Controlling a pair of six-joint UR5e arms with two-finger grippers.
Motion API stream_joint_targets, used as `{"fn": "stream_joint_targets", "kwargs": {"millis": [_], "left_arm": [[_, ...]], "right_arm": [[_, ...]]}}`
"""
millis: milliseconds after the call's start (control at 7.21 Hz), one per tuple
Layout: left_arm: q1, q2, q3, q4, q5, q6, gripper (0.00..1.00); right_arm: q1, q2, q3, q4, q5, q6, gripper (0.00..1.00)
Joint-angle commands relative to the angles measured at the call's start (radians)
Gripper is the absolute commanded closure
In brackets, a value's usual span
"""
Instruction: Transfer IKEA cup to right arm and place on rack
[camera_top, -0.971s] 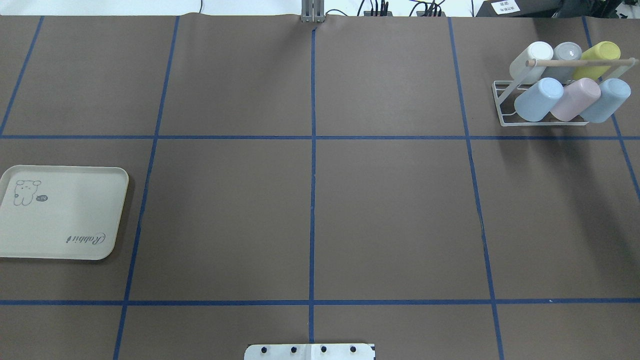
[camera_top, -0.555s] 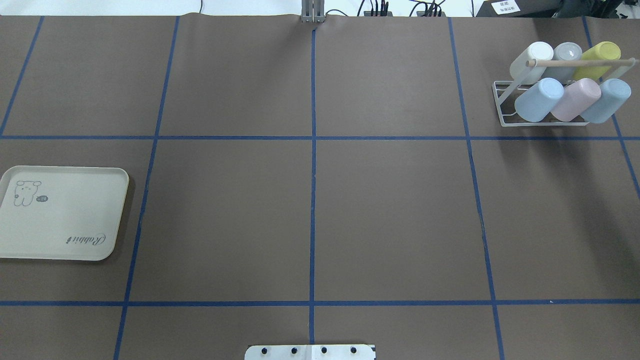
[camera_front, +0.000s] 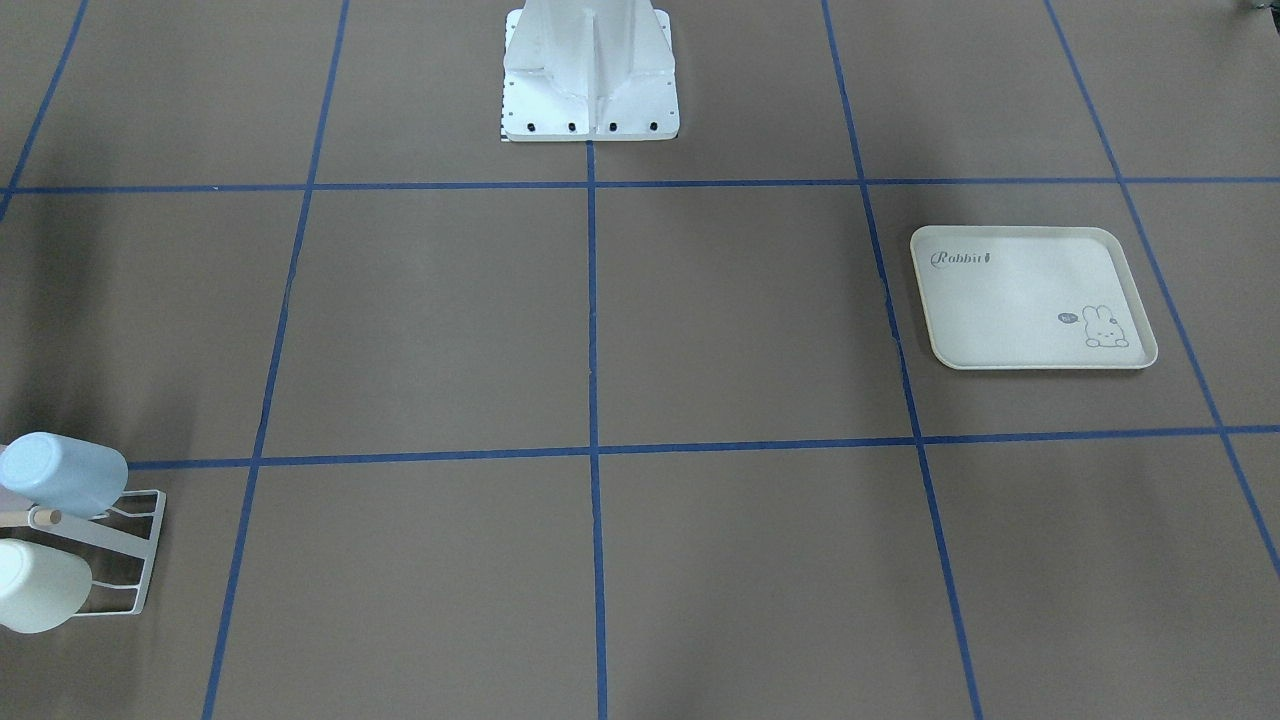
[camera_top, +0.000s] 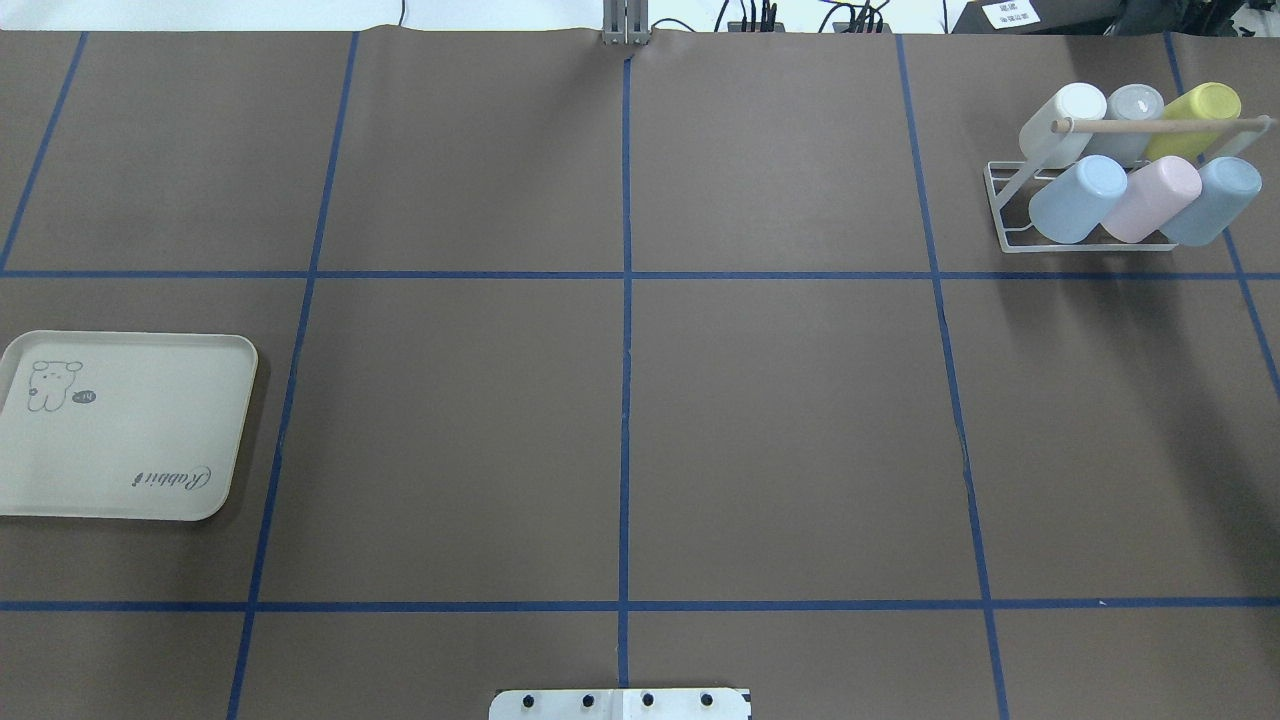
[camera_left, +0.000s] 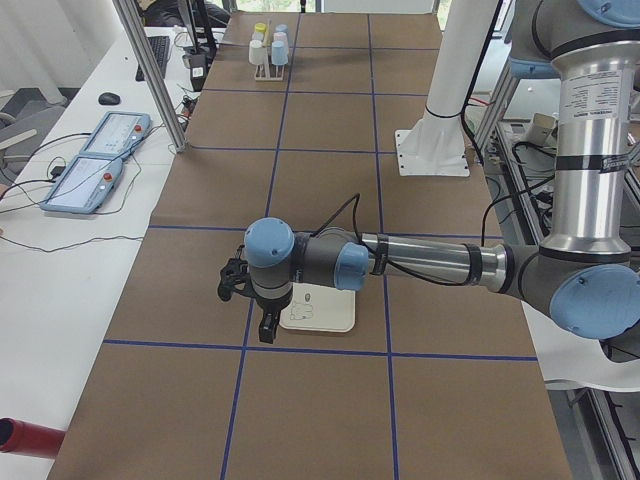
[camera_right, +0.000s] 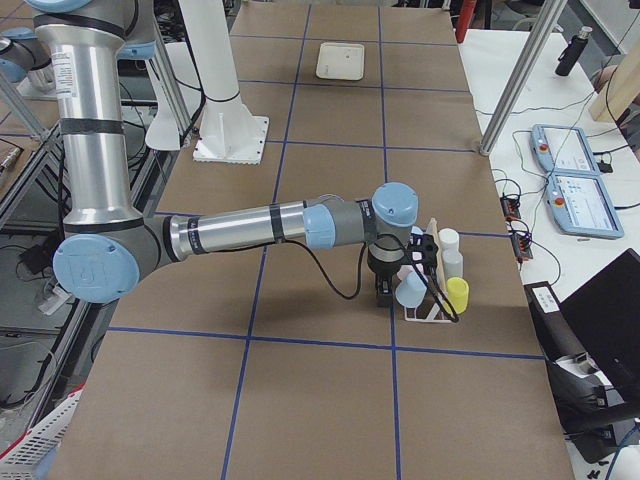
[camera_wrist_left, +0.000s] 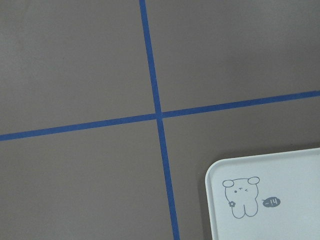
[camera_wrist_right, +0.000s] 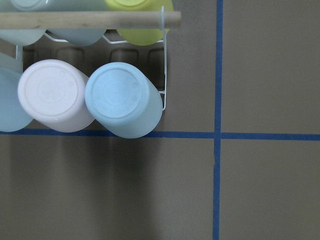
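Six cups sit tilted on the white wire rack (camera_top: 1003, 215) at the far right corner of the table (camera_top: 780, 430). Behind the wooden dowel (camera_top: 1160, 126) are a white cup (camera_top: 1062, 120), a grey cup (camera_top: 1132, 108) and a yellow-green cup (camera_top: 1200, 108). In front are a light blue cup (camera_top: 1078, 200), a pink cup (camera_top: 1155, 198) and a blue-grey cup (camera_top: 1215, 200), each touching its neighbour.

The right arm stretches high over the table, and the right fingers (camera_right: 384, 292) point down just beside the rack's front row. They stand wide apart.

The left arm reaches out well away from the rack. The left fingers (camera_left: 267, 327) hang above the outer edge of the cream rabbit-print tray (camera_top: 120, 480), near a crossing of blue tape lines (camera_wrist_left: 159, 116). Their opening I cannot tell. Neither pair seems to carry a cup.
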Motion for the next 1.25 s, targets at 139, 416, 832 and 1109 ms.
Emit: {"fn": "stream_joint_targets", "kwargs": {"millis": [139,416,832,1109], "left_arm": [[0.003,-0.009,-0.008,-0.007,0.005,-0.005,0.0],[0.003,-0.006,-0.008,-0.006,0.01,-0.004,0.0],[0.005,-0.006,0.0,-0.006,0.01,-0.004,0.0],[0.005,-0.004,-0.005,-0.006,0.005,-0.005,0.0]], "right_arm": [[0.0,-0.006,-0.051,0.023,0.032,0.01,0.01],[0.0,-0.005,-0.045,0.025,0.03,0.013,0.01],[0.0,-0.005,-0.04,0.025,0.018,0.012,0.01],[-0.006,0.004,-0.046,0.025,0.02,0.013,0.01]]}}
